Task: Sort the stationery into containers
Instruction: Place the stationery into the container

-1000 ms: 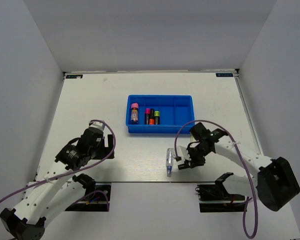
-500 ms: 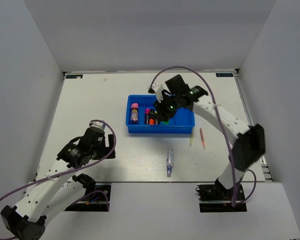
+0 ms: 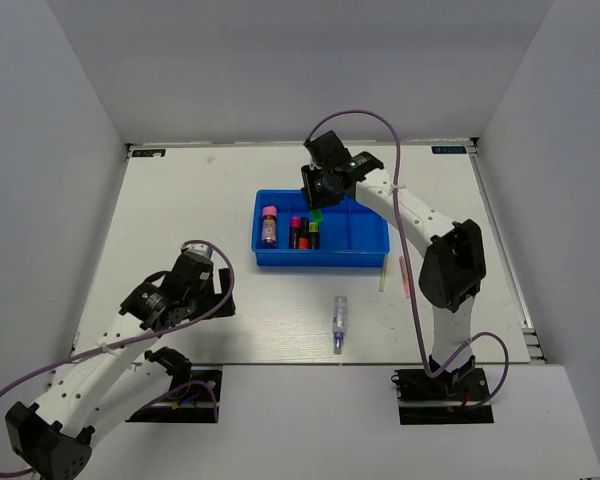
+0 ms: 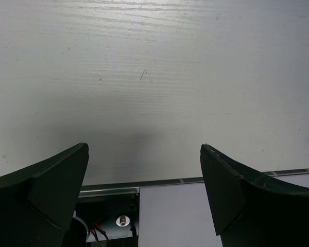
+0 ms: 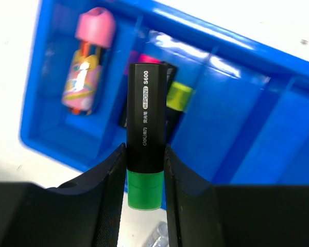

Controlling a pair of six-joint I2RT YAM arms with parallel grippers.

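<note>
The blue tray (image 3: 366, 236) lies mid-table, split by dividers. My right gripper (image 3: 319, 200) hovers over its back part, shut on a black green-capped highlighter (image 5: 145, 128), cap toward the camera, between the fingers of the right gripper (image 5: 146, 175). Below it, the left compartment of the tray (image 5: 232, 128) holds a pink-capped glue stick (image 5: 88, 77), and the one beside it a yellow-capped highlighter (image 5: 179, 98) with others partly hidden. A clear blue-tipped pen (image 3: 338, 323) and two thin sticks (image 3: 383, 272) lie on the table. My left gripper (image 4: 144, 170) is open over bare table.
The glue stick (image 3: 269, 225) and several highlighters (image 3: 303, 233) fill the tray's left compartments. The pink stick (image 3: 405, 276) lies right of the yellow one. The left arm (image 3: 170, 298) sits near the table's front edge (image 4: 195, 180), above its mount.
My right arm swung from the table's front by the pen up and back over the tray, carrying the green-capped highlighter. The two thin sticks have come into view. The left arm barely moved.
</note>
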